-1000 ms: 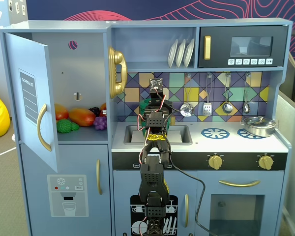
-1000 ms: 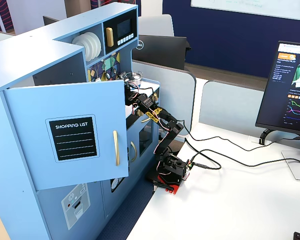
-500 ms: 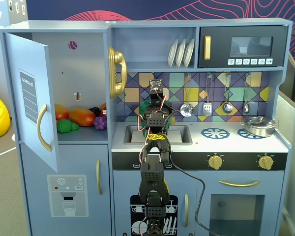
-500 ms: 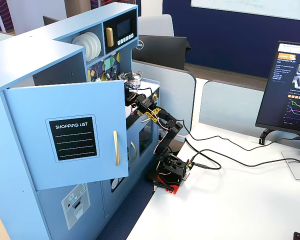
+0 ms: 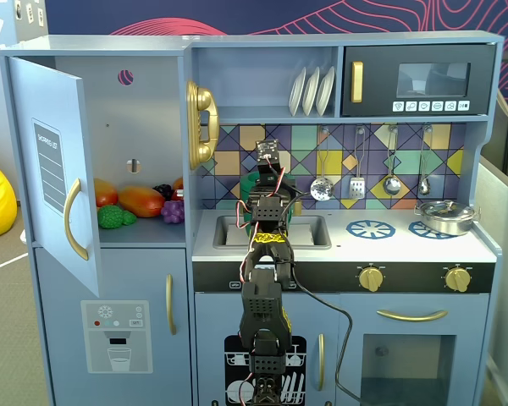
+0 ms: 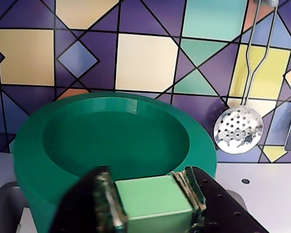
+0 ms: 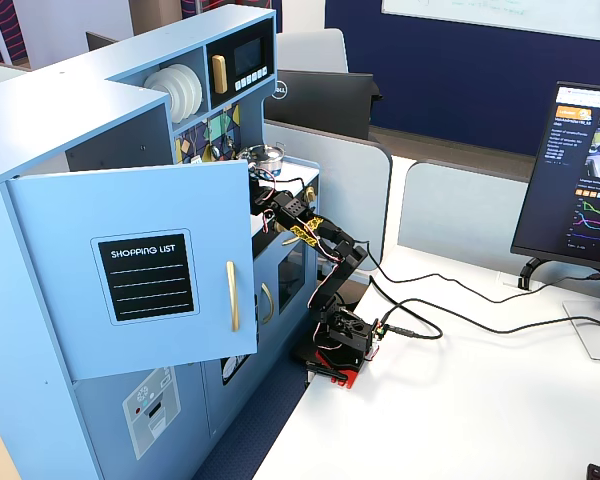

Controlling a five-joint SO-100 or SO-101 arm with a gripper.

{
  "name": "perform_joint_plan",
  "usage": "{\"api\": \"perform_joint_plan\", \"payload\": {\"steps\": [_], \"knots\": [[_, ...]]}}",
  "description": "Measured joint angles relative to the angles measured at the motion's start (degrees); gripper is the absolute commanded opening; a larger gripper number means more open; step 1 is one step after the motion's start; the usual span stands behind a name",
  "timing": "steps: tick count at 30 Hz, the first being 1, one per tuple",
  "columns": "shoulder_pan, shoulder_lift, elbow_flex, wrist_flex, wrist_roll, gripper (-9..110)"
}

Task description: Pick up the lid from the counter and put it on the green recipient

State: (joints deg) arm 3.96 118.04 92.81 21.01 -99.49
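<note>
Between my two fingers, low in the wrist view, sits a pale green block, and my gripper (image 6: 153, 201) is closed on it from both sides; I cannot tell if this block is the knob of the lid. Just behind it stands the green recipient (image 6: 111, 141), open at the top, in front of the coloured tile wall where a metal skimmer (image 6: 238, 128) hangs. Over the sink (image 5: 309, 233) in a fixed view, my arm (image 5: 267, 254) hides most of the pot.

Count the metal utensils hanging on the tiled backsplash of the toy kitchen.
4, all in a row right of the arm in a fixed view: skimmer, slotted spatula, ladle, spoon. The arm may hide others.
</note>
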Motion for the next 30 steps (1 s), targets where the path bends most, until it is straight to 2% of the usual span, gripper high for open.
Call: {"api": "perform_joint_plan", "payload": {"steps": [4, 17, 24, 30], "knots": [[0.2, 0.2, 0.2, 0.0, -0.1, 37], [0.5, 4.3, 0.2, 0.0, -0.3, 47], [2.5, 10.1, 1.5, 1.9, -0.3, 46], [2.5, 23.0, 8.7, 9.4, -0.3, 44]]}}
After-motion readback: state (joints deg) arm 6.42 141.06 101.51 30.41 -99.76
